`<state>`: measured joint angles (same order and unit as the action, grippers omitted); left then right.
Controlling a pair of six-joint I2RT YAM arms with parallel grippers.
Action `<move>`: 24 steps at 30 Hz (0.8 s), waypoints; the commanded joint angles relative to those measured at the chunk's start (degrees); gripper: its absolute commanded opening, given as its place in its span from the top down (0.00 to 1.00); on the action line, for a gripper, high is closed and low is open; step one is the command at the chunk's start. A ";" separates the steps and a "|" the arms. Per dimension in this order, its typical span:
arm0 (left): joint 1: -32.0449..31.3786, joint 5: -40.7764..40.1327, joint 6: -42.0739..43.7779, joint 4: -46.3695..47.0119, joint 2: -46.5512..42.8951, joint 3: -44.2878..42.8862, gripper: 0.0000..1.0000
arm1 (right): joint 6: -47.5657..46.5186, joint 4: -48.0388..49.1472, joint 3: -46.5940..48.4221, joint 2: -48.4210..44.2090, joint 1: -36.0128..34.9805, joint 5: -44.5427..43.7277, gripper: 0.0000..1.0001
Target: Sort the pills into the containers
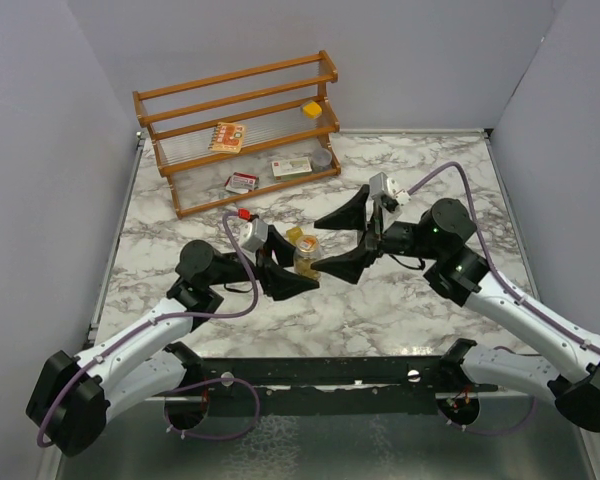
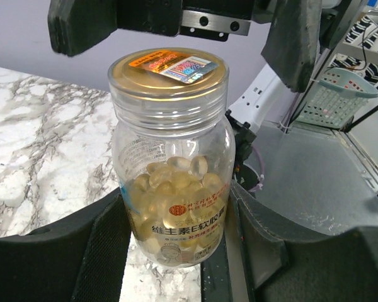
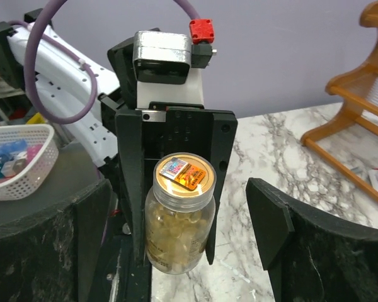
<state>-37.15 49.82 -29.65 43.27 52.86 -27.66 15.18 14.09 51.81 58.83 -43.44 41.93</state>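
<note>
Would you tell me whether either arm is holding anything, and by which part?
The left gripper holds the jar by its lower body; the right gripper is open and empty.

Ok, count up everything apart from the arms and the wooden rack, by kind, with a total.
Flat printed card packets: 3
Round grey tin: 1
Small squarish yellow boxes: 2
Round clear plastic jar of yellowish capsules: 1
Total: 7
</note>
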 commanded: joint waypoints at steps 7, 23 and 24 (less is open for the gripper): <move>-0.13 -10.04 8.05 -8.04 -0.20 -1.74 1.00 | -2.21 -10.92 3.73 -3.49 0.02 -22.18 0.08; -0.66 -28.09 14.05 -13.65 0.55 -2.21 1.00 | -10.60 -20.70 15.37 9.60 -24.02 -67.78 0.06; -0.72 -28.12 14.15 -13.65 0.44 -2.08 1.00 | -10.75 -20.49 15.68 10.82 -24.61 -68.95 0.06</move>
<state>-37.28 24.60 -16.95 28.58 53.54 -27.68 8.29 -3.51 64.16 64.82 -63.46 -8.86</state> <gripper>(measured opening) 0.551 0.942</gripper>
